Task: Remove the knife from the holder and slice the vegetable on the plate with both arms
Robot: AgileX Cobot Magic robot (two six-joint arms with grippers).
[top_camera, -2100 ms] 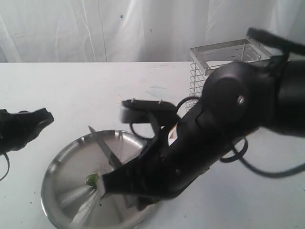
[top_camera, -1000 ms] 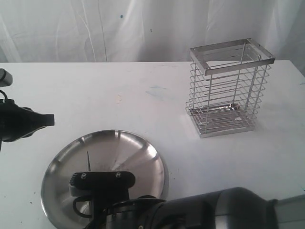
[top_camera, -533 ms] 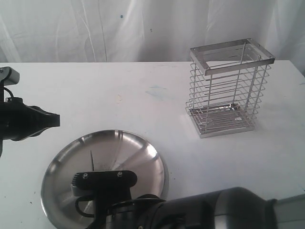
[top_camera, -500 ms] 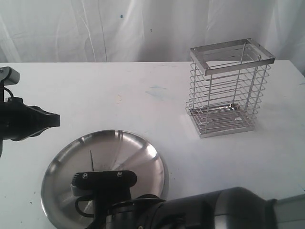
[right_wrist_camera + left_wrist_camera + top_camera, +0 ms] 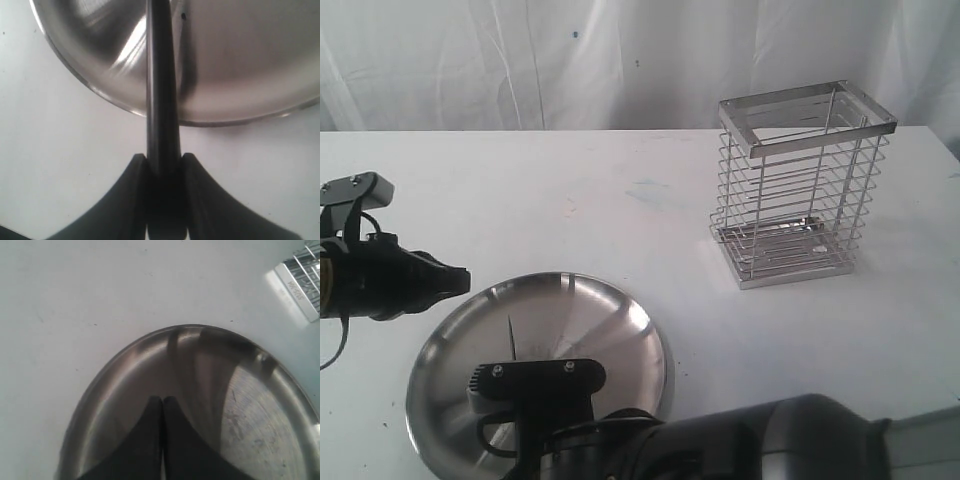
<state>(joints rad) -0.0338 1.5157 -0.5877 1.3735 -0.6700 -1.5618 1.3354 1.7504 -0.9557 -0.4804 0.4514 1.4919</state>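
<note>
Two claws: the black left claw [image 5: 460, 278], pinched shut, has edged up to the rim of the round shiny steel plate [image 5: 590, 320]; the right claw [image 5: 164, 162] clamps the slim black-handled knife [image 5: 162, 100] over the plate. Slicing seems near; vegetable unseen.

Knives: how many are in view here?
1: the knife, in the right gripper, blade over the plate. None shows in the holder; the right arm could hide others.
</note>
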